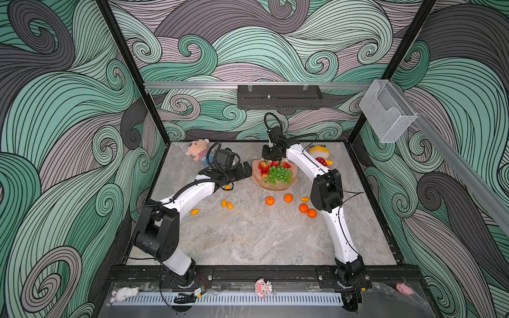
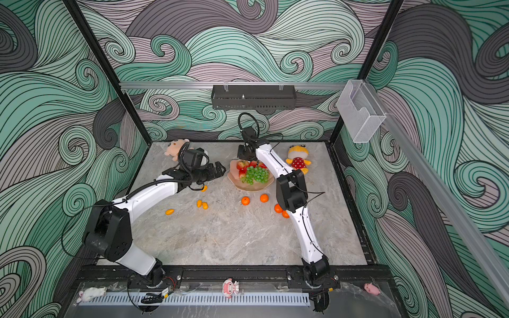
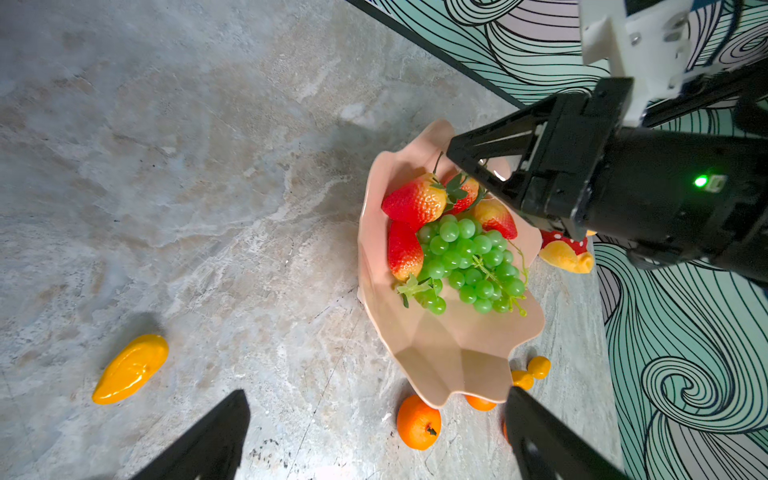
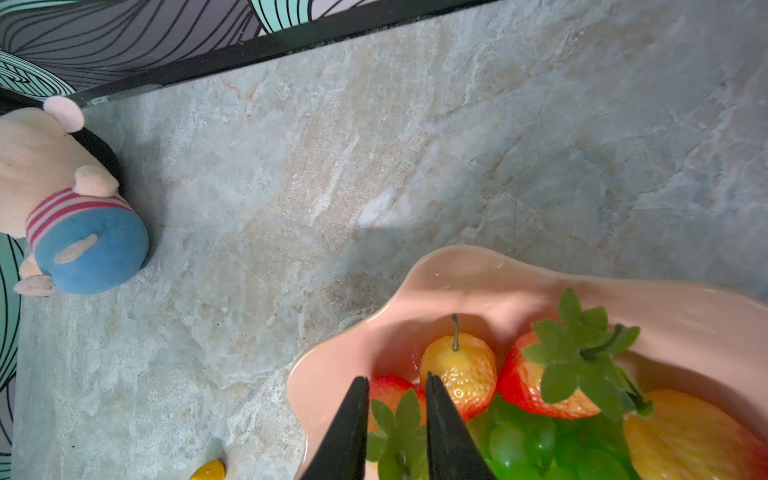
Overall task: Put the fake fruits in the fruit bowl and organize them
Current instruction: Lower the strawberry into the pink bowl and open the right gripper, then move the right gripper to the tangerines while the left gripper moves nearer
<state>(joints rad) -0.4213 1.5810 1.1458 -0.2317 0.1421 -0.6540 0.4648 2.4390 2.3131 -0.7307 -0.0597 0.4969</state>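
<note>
The right claw (image 4: 397,380) hangs over the far side of the fruit bowl (image 1: 275,187); its fingers (image 4: 442,419) stand a narrow gap apart, with the green leaf cap of one strawberry (image 4: 390,388) between them; whether they press on that cap cannot be told. The left claw (image 1: 246,168) is spread wide and holds nothing; it sits just left of the bowl's rim, above the desk (image 1: 248,236). The bowl stands at the far centre of the desk; it contains four strawberries (image 3: 415,201) on its far and left sides and the grape bunch (image 1: 279,174) at its centre; the near part of the bowl is bare. Four tangerines (image 1: 270,201) lie on the desk near of the bowl: two apart just below its rim, two touching further right beside the right arm. Two of the kumquats (image 1: 305,199) lie by the tangerines; two (image 1: 227,204) touch each other left of centre; one (image 1: 195,211) lies further left; one (image 1: 227,187) lies under the left arm. A pink plush doll (image 1: 197,150) lies at the far left; a yellow plush doll (image 1: 319,154) lies at the far right.
</note>
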